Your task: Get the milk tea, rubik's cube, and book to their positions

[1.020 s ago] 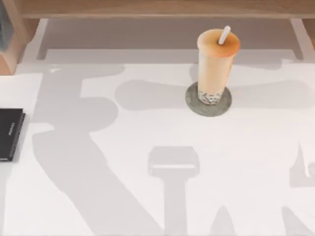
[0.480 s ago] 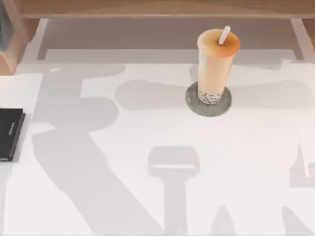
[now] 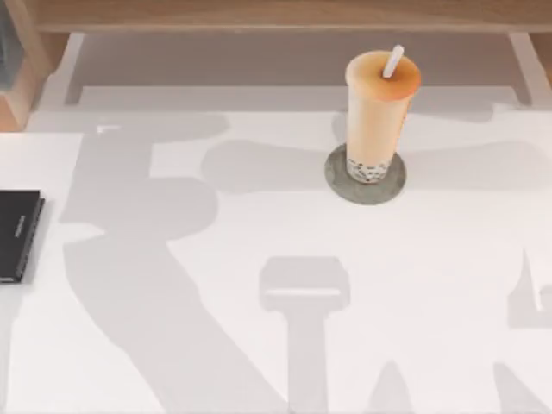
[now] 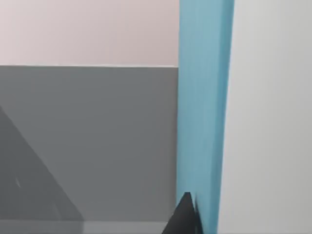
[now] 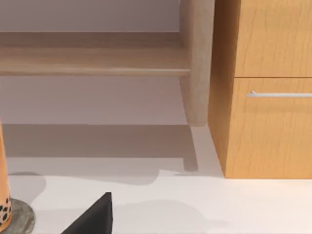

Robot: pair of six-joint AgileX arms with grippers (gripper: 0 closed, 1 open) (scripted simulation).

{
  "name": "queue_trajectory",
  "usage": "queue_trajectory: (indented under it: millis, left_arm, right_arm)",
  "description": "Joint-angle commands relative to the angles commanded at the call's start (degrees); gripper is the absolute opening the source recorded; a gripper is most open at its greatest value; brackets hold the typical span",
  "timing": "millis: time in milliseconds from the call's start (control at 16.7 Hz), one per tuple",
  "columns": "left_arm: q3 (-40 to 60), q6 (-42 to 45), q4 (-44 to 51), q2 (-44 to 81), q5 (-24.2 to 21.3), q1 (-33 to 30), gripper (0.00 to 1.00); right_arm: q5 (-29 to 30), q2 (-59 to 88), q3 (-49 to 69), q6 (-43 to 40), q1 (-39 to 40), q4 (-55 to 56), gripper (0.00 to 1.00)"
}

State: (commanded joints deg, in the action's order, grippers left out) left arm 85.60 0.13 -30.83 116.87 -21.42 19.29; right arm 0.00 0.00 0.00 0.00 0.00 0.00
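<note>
white table [image 3: 259, 224], wood shelf [image 3: 259, 13] along its far edge. i count one milk tea [image 3: 379, 108], upright on one grey coaster [image 3: 366, 177], and one black book [image 3: 17, 235] at the left edge. left wrist: teal book [image 4: 204, 112] close against the left gripper's fingertip [image 4: 185, 219]; grip state, cannot tell.

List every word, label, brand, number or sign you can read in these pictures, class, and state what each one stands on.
Black book, at the table's left edge in the top view: a short line of pale lettering on its cover, too small to read.
Milk tea on its coaster: no label or print.
Teal-blue book in the left wrist view: its visible surface is plain.
Nothing else carries text.
</note>
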Motion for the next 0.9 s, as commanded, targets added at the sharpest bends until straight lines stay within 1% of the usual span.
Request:
queue_trajectory:
  millis: [240, 420, 600, 900]
  left_arm:
    - [-0.9, 1.8, -0.8, -0.9, 0.0, -0.4, 0.0]
    - [-5.1, 8.7, -3.7, -5.4, 0.2, -0.2, 0.0]
    - [-11.7, 20.7, -7.7, -12.0, 0.6, 0.8, 0.0]
    - [-27.2, 46.9, -13.3, -22.7, 0.5, 4.0, 0.0]
  right_arm:
    - [0.0, 0.0, 0.0, 0.0, 0.0, 0.0, 1.0]
    - [0.0, 0.0, 0.0, 0.0, 0.0, 0.0, 1.0]
    - [0.0, 0.0, 0.0, 0.0, 0.0, 0.0, 1.0]
    - [0.0, 0.0, 0.0, 0.0, 0.0, 0.0, 1.0]
